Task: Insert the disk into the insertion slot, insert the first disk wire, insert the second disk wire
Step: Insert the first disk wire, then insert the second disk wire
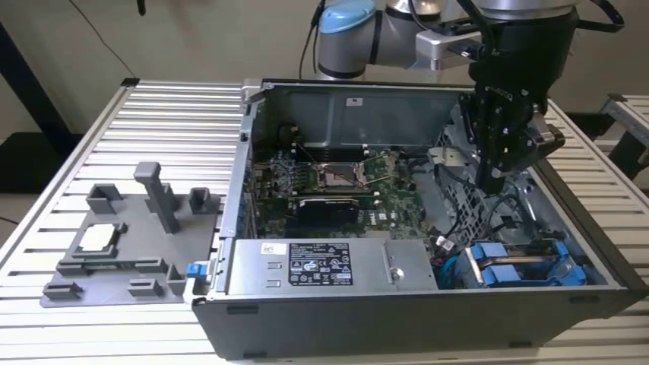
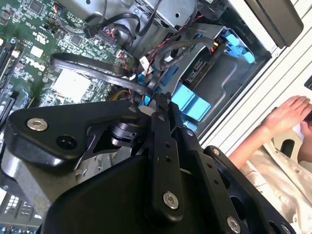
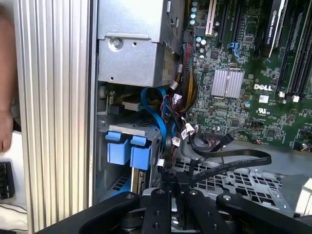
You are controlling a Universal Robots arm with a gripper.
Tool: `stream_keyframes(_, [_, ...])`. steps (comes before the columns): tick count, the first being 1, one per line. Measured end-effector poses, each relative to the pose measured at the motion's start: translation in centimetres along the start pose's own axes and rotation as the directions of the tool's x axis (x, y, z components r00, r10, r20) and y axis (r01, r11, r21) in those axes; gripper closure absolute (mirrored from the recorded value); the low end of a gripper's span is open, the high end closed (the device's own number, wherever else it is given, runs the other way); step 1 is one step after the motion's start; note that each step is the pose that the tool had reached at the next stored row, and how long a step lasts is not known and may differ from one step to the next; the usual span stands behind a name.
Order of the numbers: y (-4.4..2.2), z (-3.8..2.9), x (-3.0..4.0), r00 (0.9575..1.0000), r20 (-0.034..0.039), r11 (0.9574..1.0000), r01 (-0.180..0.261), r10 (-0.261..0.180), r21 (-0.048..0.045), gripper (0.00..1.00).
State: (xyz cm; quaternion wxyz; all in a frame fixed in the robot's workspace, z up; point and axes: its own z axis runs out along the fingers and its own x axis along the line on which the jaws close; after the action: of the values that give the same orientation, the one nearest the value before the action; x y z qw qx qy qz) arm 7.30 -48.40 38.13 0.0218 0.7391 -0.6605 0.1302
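Two blue-framed disks [image 1: 502, 274] sit inside the drive cage [image 2: 229, 85]; cannot tell if pincer [image 1: 493, 182] grips.

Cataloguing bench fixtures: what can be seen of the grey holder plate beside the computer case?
The grey holder plate looks like matte plastic: a flat base with one tall upright post, shorter blocks, low rails and a paler rectangular recess. It lies on the slatted metal table, at the exterior view's left of the computer case.

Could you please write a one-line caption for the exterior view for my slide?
Robot arm's black gripper hangs inside an open computer case, near the blue drive frames and green motherboard.
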Motion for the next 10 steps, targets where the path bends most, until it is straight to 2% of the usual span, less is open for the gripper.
stream_keyframes(7, [0.01, 0.0, 0.01, 1.0, 0.0, 1.0, 0.0, 0.0, 0.0, 0.84])
stream_keyframes(10, [0.02, 0.09, 0.33, 1.0, 0.0, 1.0, 0.0, 0.0, -0.0002, 0.84])
